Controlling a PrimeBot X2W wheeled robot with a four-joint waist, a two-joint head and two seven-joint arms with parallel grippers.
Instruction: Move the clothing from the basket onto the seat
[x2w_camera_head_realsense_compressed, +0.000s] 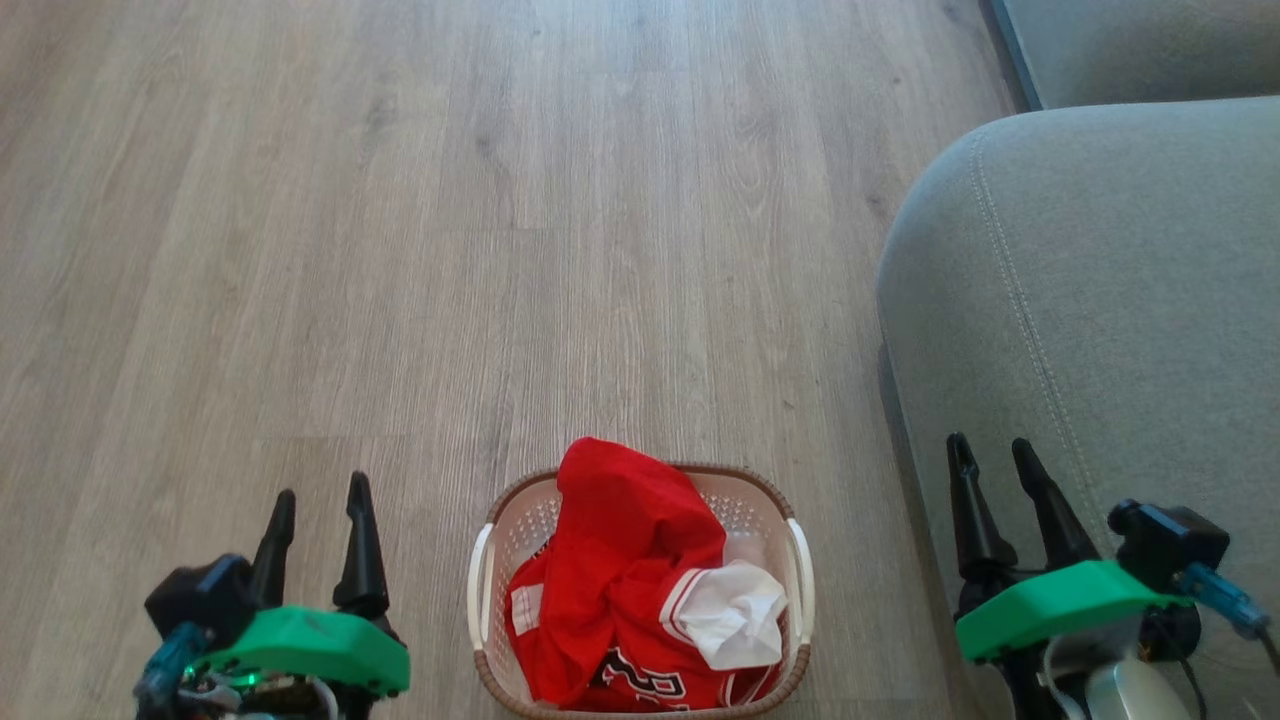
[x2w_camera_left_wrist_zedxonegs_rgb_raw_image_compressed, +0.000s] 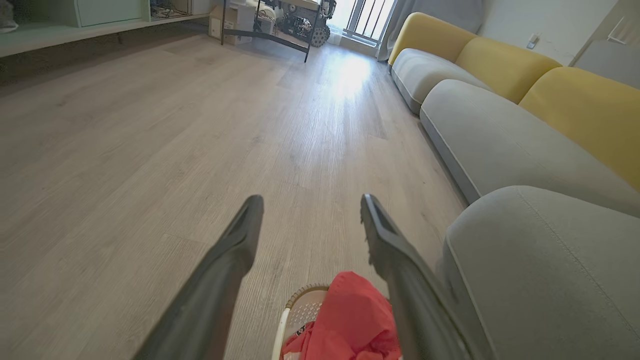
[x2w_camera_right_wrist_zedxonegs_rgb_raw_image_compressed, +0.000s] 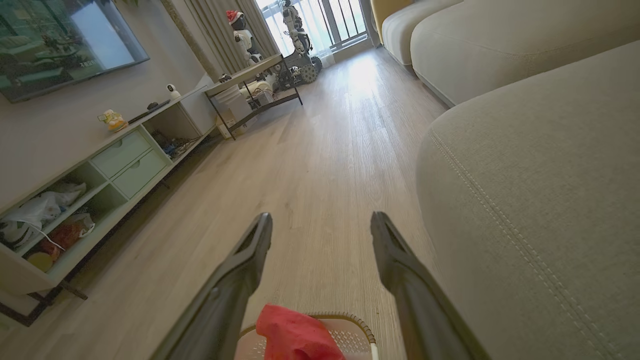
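Head view, entry one: what is sitting on the floor (x2w_camera_head_realsense_compressed: 400, 250)?

Listing: the basket (x2w_camera_head_realsense_compressed: 520, 495) is standing on the wood boards, just beside the seat (x2w_camera_head_realsense_compressed: 1100, 280). The clothing (x2w_camera_head_realsense_compressed: 620, 560) is lying heaped inside it and rising above the rim, with white lining and black lettering showing.

Are the wrist views adding to that?

Left wrist view: only the far end of the basket (x2w_camera_left_wrist_zedxonegs_rgb_raw_image_compressed: 300, 300) is showing, with a red fold of the clothing (x2w_camera_left_wrist_zedxonegs_rgb_raw_image_compressed: 355, 320) and the seat (x2w_camera_left_wrist_zedxonegs_rgb_raw_image_compressed: 540, 260) at the right. It is also showing yellow back cushions (x2w_camera_left_wrist_zedxonegs_rgb_raw_image_compressed: 500, 65), which are lying outside the head view. Right wrist view: the basket (x2w_camera_right_wrist_zedxonegs_rgb_raw_image_compressed: 350, 330) and the clothing (x2w_camera_right_wrist_zedxonegs_rgb_raw_image_compressed: 295, 335) are sitting at the bottom edge beside the seat (x2w_camera_right_wrist_zedxonegs_rgb_raw_image_compressed: 540, 175). A low cabinet (x2w_camera_right_wrist_zedxonegs_rgb_raw_image_compressed: 125, 155) and a screen (x2w_camera_right_wrist_zedxonegs_rgb_raw_image_compressed: 65, 40) are lining the left wall.

Entry two: the fingers?

The left gripper (x2w_camera_head_realsense_compressed: 320, 490) is hanging to the basket's left and the right gripper (x2w_camera_head_realsense_compressed: 990, 445) over the seat's edge. Each wrist view is showing the fingers standing wide apart, left gripper (x2w_camera_left_wrist_zedxonegs_rgb_raw_image_compressed: 311, 200) and right gripper (x2w_camera_right_wrist_zedxonegs_rgb_raw_image_compressed: 321, 217) alike, gripping nothing.
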